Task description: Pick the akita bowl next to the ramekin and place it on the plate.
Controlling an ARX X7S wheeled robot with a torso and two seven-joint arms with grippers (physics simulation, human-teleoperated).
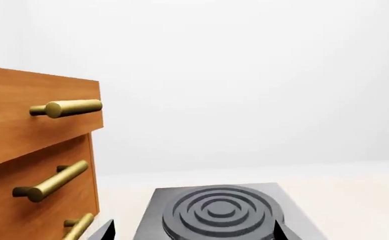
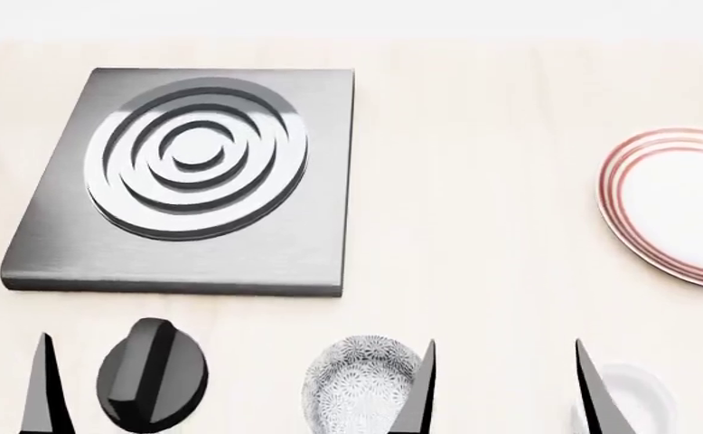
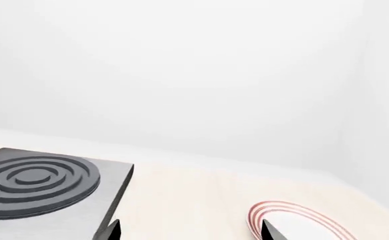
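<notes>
In the head view the akita bowl (image 2: 354, 387), white with fine grey speckle, sits at the near edge of the table. The plain white ramekin (image 2: 636, 398) stands to its right. My right gripper (image 2: 507, 393) hangs open between them; one finger overlaps the bowl's right rim and the other the ramekin's left side. The red-ringed plate (image 2: 677, 203) lies farther back at the right, and it also shows by the right gripper (image 3: 191, 232) as the plate (image 3: 294, 217). My left gripper (image 1: 193, 232) is open with nothing in it; one of its fingertips (image 2: 44, 393) shows at the near left.
A grey stove plate (image 2: 315, 181) with raised rings lies at the back left, straight ahead of the left wrist. A black knob (image 2: 153, 375) sits near the left fingertip. A wooden drawer unit (image 1: 21, 125) with brass handles stands left of the stove.
</notes>
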